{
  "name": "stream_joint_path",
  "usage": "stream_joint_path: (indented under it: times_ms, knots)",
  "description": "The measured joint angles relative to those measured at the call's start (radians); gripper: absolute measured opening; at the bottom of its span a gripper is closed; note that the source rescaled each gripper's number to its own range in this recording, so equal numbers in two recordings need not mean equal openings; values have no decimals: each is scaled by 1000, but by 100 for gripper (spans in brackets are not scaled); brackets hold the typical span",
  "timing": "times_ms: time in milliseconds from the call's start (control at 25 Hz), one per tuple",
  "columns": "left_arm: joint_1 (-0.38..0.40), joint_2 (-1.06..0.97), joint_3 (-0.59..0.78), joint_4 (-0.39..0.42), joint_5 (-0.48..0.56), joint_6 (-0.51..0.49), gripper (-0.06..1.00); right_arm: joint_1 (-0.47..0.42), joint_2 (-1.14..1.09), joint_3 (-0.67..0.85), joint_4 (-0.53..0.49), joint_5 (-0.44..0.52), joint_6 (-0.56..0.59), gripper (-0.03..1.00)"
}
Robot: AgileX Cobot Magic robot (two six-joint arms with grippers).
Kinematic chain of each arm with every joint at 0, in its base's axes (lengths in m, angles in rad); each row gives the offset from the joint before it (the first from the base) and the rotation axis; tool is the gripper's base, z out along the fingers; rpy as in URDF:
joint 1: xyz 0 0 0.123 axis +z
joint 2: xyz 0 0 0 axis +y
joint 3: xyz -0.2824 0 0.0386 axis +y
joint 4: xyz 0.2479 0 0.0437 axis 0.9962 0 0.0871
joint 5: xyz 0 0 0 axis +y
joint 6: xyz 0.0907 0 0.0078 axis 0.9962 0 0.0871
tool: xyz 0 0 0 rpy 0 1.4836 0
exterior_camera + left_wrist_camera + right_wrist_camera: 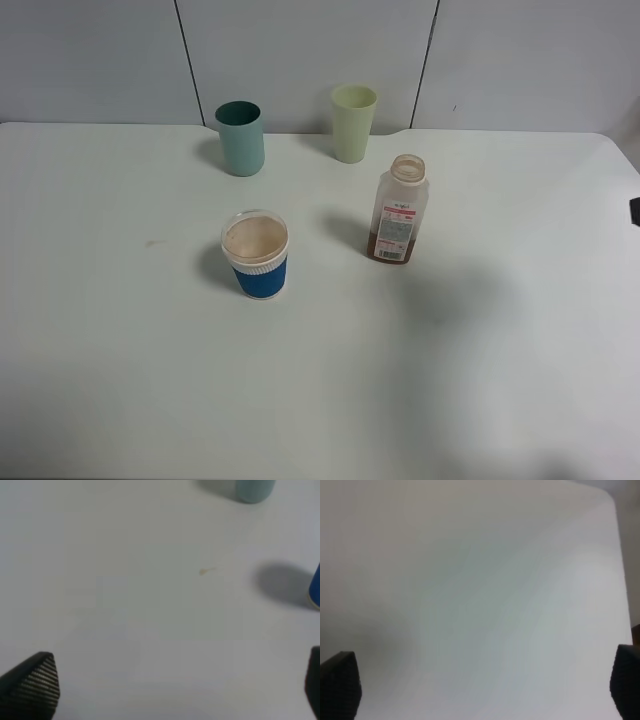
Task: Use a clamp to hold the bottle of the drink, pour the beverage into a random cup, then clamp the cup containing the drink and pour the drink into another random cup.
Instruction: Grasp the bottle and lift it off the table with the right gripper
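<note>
The bottle [398, 215] stands uncapped right of the table's middle, with brown beverage [390, 247] low inside it. Left of it stands the short blue cup [256, 255] with a white ribbed band; its inside looks tan. The dark teal tumbler [241, 138] stands behind it. In the left wrist view my left gripper [172, 685] is open over bare table, with the blue cup's edge [315, 587] and the teal tumbler's base [252, 490] ahead of it. My right gripper [482, 685] is open over bare table, with none of these things in its view.
A pale yellow-green tumbler [353, 122] stands at the back beside the teal one. A small brownish stain [205, 571] marks the white table [120, 330] left of the blue cup. A dark part [635, 210] pokes in at the right edge. A grey wall runs behind the table.
</note>
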Motion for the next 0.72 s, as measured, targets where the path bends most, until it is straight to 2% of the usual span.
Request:
stream_joint_path:
  times_ms: [200, 400, 560, 720]
  knots:
    - [0, 0, 0, 0, 0, 0, 100, 77, 118, 0, -60, -5, -56, 100]
    - [0, 0, 0, 0, 0, 0, 100, 83, 204, 0, -101, -17, -108, 100]
    - [0, 0, 0, 0, 0, 0, 100, 83, 237, 0, -123, -59, -118, 100]
    - [0, 0, 0, 0, 0, 0, 100, 83, 301, 0, -144, -160, -120, 100]
